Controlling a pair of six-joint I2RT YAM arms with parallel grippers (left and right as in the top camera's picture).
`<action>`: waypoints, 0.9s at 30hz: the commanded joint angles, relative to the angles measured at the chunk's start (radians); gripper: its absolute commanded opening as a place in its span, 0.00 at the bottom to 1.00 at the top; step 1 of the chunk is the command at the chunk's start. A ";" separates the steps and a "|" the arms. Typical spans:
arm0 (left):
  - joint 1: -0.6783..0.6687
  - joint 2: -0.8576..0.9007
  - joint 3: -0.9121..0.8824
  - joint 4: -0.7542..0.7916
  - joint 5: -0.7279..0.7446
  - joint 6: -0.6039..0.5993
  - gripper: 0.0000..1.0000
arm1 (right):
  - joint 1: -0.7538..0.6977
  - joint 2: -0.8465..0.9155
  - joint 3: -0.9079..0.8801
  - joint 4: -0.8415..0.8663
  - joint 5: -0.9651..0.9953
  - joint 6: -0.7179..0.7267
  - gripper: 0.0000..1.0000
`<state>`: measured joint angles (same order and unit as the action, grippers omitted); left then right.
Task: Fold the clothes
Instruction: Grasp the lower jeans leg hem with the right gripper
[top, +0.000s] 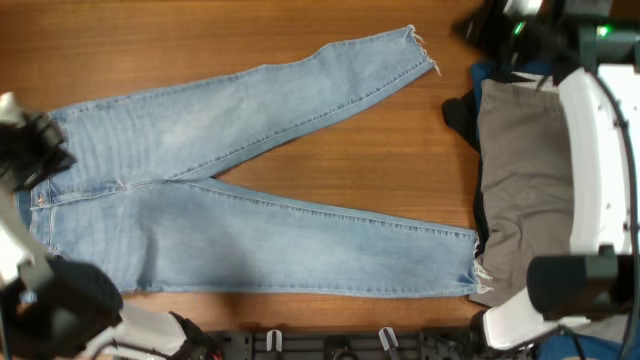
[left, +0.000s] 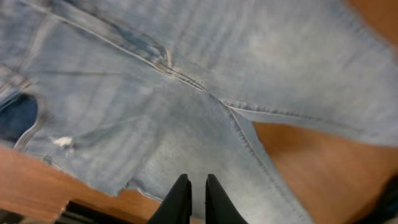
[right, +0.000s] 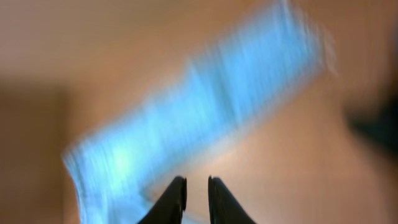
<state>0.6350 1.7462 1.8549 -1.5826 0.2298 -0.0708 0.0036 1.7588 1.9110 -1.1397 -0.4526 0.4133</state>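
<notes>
On the overhead, the jeans (top: 250, 190) lie flat on the wooden table (top: 350, 160), waistband to the left and legs splayed in a V, frayed hems at the right. Just beyond those hems sit the grey trousers (top: 525, 170), resting on a black garment (top: 462, 115) and a dark-blue garment (top: 490, 72). My white right arm (top: 595, 150) hangs over the grey trousers. On the left wrist view, my left gripper (left: 198, 200) hovers over the jeans near where the seams meet at the crotch. Its jaws are drawn together, leaving only a slim gap, and grasp nothing. The right wrist view is badly blurred. I make out a light-blue leg of the jeans crossing the wood, and my right gripper (right: 194, 200) above it, jaws likewise pinched close on nothing.
</notes>
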 joint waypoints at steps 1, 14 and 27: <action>0.126 -0.136 0.009 0.008 0.022 -0.023 0.27 | 0.114 0.034 -0.081 -0.222 0.182 0.013 0.20; 0.224 -0.146 0.009 0.033 0.009 -0.069 0.42 | 0.386 0.039 -1.017 0.235 0.058 0.216 0.11; 0.228 -0.146 -0.204 0.128 -0.112 -0.213 0.66 | 0.133 0.055 -1.083 0.848 0.031 0.248 0.04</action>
<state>0.8577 1.5940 1.7523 -1.4948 0.2195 -0.1936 0.1474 1.7641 0.8257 -0.3210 -0.4858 0.7166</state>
